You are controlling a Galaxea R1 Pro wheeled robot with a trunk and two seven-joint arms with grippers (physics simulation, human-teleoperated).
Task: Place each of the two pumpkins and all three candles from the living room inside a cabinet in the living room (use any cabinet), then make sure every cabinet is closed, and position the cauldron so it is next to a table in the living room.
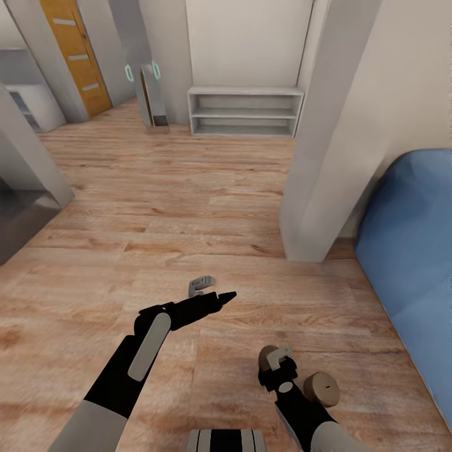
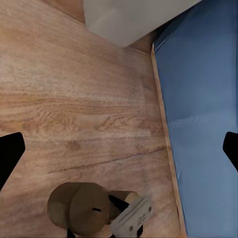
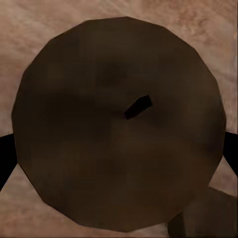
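Two tan candles stand on the wood floor at my lower right. One candle [image 1: 322,389] stands free beside my right arm. The other candle [image 1: 268,353] is partly covered by my right gripper [image 1: 277,363], which hangs straight over it. In the right wrist view this candle [image 3: 99,74] with its dark wick sits between the wide-apart fingertips of the open right gripper [image 3: 119,156]; contact cannot be told. The left wrist view takes in both candles [image 2: 79,208] [image 2: 126,197]. My left gripper [image 1: 223,296] [image 2: 119,151] is open and holds nothing, above bare floor to their left.
A blue sofa [image 1: 408,251] runs along the right. A white wall corner [image 1: 326,163] juts out ahead of it. A low white open shelf [image 1: 245,112] stands against the far wall, and an orange door [image 1: 72,53] is at the far left. Wood floor [image 1: 157,207] stretches ahead.
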